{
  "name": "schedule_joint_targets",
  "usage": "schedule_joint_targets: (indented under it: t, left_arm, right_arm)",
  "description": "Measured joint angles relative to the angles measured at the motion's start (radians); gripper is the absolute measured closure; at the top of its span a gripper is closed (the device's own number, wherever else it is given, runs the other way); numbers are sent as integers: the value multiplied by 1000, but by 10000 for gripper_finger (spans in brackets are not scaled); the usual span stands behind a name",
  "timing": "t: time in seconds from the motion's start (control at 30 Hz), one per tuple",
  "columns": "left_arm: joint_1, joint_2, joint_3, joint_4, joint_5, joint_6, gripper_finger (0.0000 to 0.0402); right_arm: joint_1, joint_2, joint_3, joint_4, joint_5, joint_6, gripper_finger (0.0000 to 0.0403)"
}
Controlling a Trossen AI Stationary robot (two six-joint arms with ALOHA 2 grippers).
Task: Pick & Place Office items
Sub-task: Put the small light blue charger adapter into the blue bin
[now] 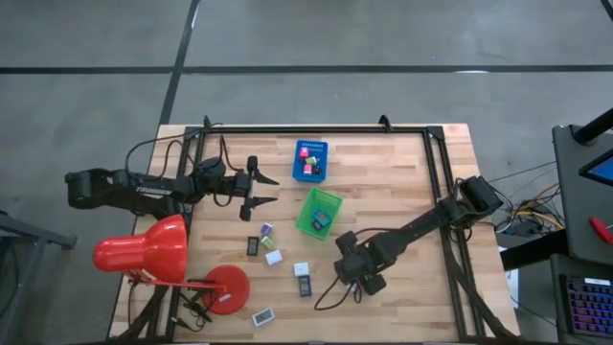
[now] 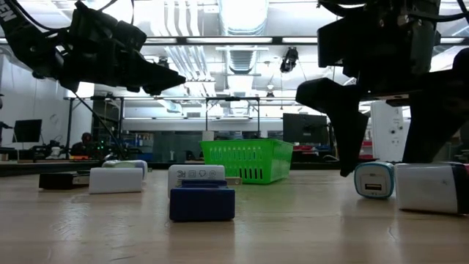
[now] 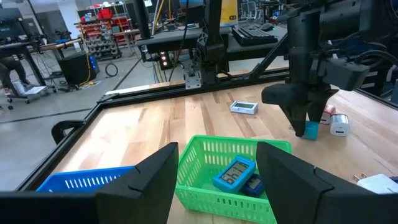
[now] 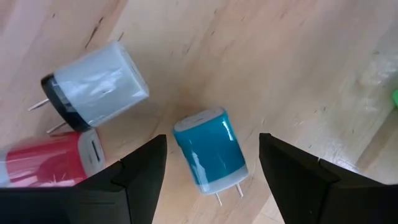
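Observation:
My right gripper is open and points down at the table's right-near part. Its fingers stand on either side of a teal plug-shaped piece lying flat on the wood, without touching it. A white piece with a dark end and a red piece lie close by. My left gripper is open, raised over the table's left-far part and facing the trays. More small pieces lie scattered between the arms.
The green tray holds blue clock-like pieces, and the blue tray holds several coloured pieces. A big red desk lamp stands at the near-left corner. A black frame runs along the table's edges.

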Motion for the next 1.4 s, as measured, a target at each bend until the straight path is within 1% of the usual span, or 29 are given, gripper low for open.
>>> schedule_joint_targets:
  t: [0.17,0.47,0.6,0.77,0.8,1.17,1.4]
  left_arm:
    - [0,0,0,0,0,0,184]
    - [0,0,0,0,0,0,184]
    - [0,0,0,0,0,0,184]
    - [0,0,0,0,0,0,184]
    - [0,0,0,0,1,0,184]
    - [0,0,0,0,1,0,184]
    - [0,0,0,0,1,0,184]
  right_arm:
    - [0,0,-1,3,0,-2,168]
    - [0,0,-1,7,1,-2,206]
    - [0,0,-1,9,1,-2,233]
    - [0,0,-7,16,2,-3,282]
    - [0,0,-8,17,-1,-5,286]
    - [0,0,-11,22,-5,-24,286]
    - [-1,0,-13,85,-3,-24,286]
